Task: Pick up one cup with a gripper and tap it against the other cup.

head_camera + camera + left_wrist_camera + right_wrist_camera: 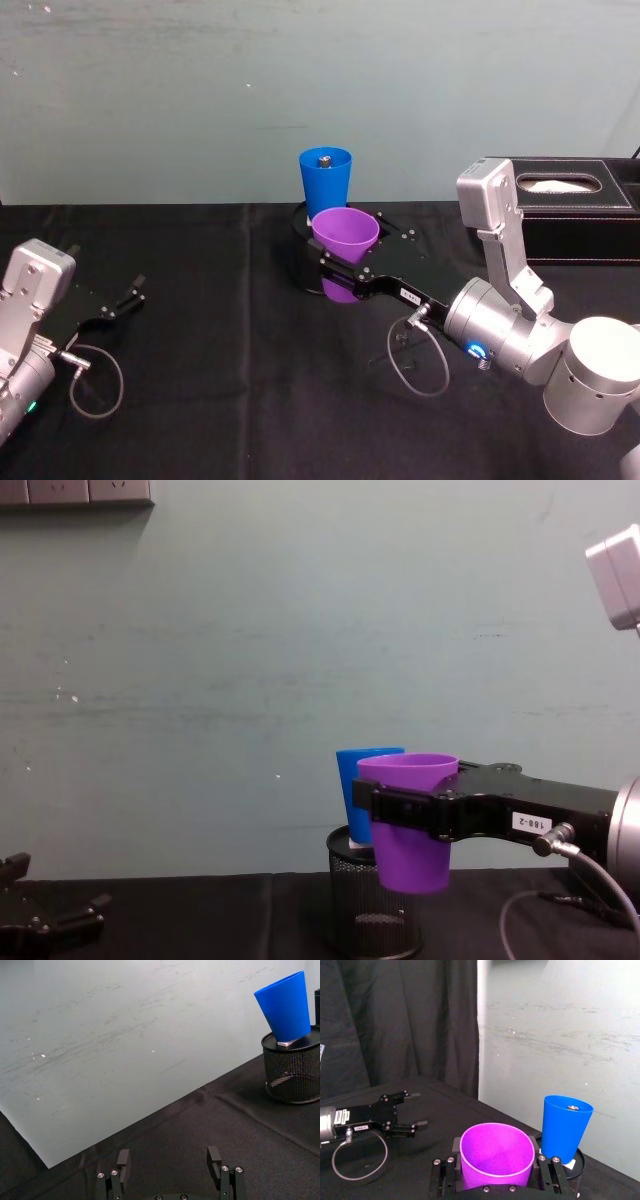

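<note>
My right gripper (345, 268) is shut on the purple cup (345, 235) and holds it upright above the table. Its flat black jaws press on both sides of the cup's wall (495, 1155). The blue cup (326, 185) stands upright on a black wire-mesh pen holder (292, 1075), just behind the purple cup. In the chest view the purple cup (410, 820) overlaps the blue cup (358, 790); I cannot tell whether they touch. A small metal piece lies inside the blue cup (565, 1127). My left gripper (130, 290) rests open at the far left, holding nothing.
A black tissue box (570, 205) stands at the back right, behind my right arm. Cable loops hang from both wrists near the black tablecloth (230, 380). A pale wall closes off the back.
</note>
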### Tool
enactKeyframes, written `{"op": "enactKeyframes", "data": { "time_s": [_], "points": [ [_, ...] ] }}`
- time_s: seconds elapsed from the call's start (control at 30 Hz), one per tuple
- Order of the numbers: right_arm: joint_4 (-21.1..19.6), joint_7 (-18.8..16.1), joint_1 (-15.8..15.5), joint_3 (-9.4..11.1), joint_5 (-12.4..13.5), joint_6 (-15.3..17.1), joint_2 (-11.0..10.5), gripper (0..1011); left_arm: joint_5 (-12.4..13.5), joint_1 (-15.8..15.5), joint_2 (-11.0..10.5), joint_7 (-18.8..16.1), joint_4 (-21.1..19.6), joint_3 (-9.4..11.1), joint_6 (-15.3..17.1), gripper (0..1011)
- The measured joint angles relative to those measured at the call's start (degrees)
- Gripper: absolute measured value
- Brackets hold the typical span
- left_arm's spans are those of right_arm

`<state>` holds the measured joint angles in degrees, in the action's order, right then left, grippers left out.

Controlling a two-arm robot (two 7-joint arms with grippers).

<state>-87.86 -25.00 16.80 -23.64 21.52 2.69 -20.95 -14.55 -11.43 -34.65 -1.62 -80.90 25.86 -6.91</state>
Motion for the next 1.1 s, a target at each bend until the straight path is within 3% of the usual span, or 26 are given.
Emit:
{"op": "enactKeyframes", "data": {
  "time_s": [0.8, 1.1],
  "points": [
    [0.0, 0.0, 0.0, 0.0, 0.0, 0.0, 0.0, 747, 0.0, 0.0, 0.0, 0.0, 0.0, 0.0, 0.0, 1000],
    [2.5, -0.1, 2.8, -0.8, 0.3, 1.0, 1.4, 747, 0.0, 0.0, 0.0, 0.0, 0.0, 0.0, 0.0, 1000]
  ]
}}
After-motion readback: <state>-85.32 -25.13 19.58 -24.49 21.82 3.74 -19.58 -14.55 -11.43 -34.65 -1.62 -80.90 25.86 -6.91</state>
